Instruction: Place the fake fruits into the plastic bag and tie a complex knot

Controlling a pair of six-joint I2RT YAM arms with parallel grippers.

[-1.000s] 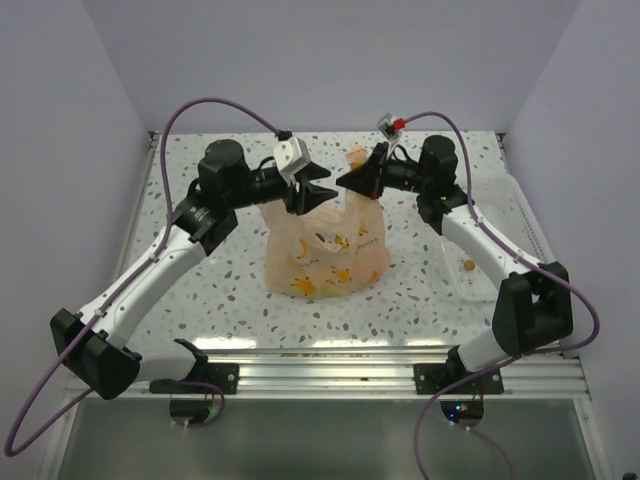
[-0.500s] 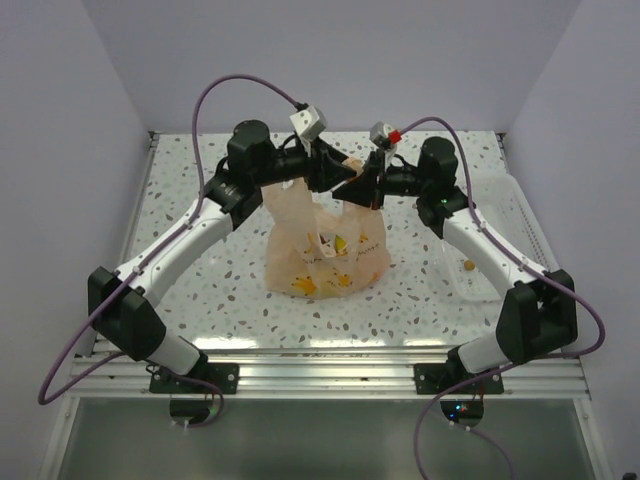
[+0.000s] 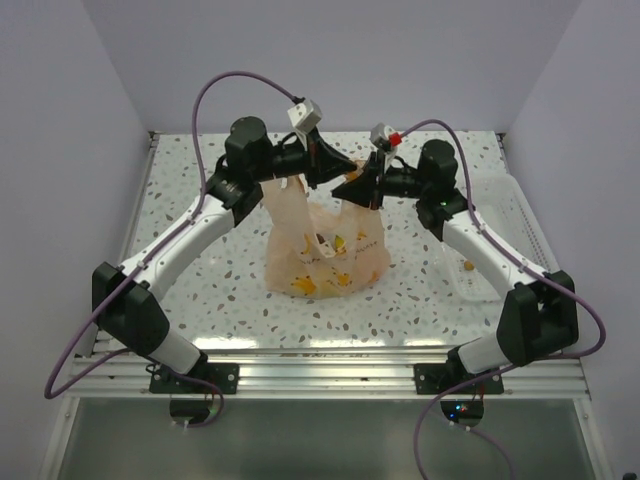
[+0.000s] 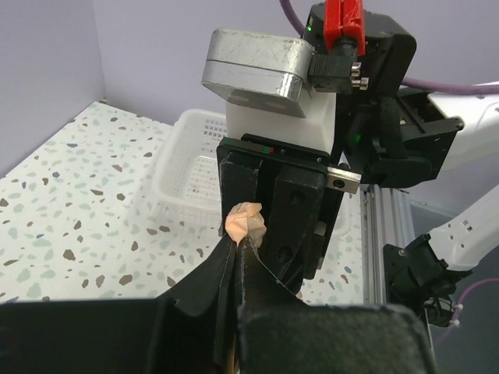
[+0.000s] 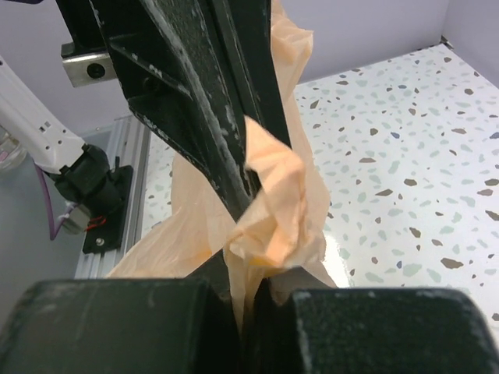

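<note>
Left fingers (image 4: 204, 274) are pressing together on a crumpled peach wad of the plastic bag (image 4: 245, 221), with thin film running down between them. Right fingers (image 5: 156, 327) are doing the same, pinching a bunched fold of bag film at their tips.

Left gripper (image 3: 350, 166) and right gripper (image 3: 345, 186) are meeting tip to tip, raised over the back half of the table (image 3: 175, 175). The left one is sitting just above and behind the right in the top view. In the left wrist view the right gripper is facing the camera head on, right behind the pinched wad. Touching or a hair apart: cannot tell. In the right wrist view the left gripper's black fingers are crossing diagonally just beside the film fold.

Plastic bag is hanging from both grippers, top pulled up in two strands: a wide one standing free on the left, a narrower one on the right held by both grippers. Its body is resting on the table centre, below the tips.

Fake fruits (image 3: 306, 286) are sitting inside the bag, yellow banana shapes showing through the film near the bottom and middle. One small orange piece (image 3: 468, 266) is lying in the white tray (image 3: 510, 205) at the right edge, well apart from the bag. Whether the film is twisting at the pinch point: cannot tell.
</note>
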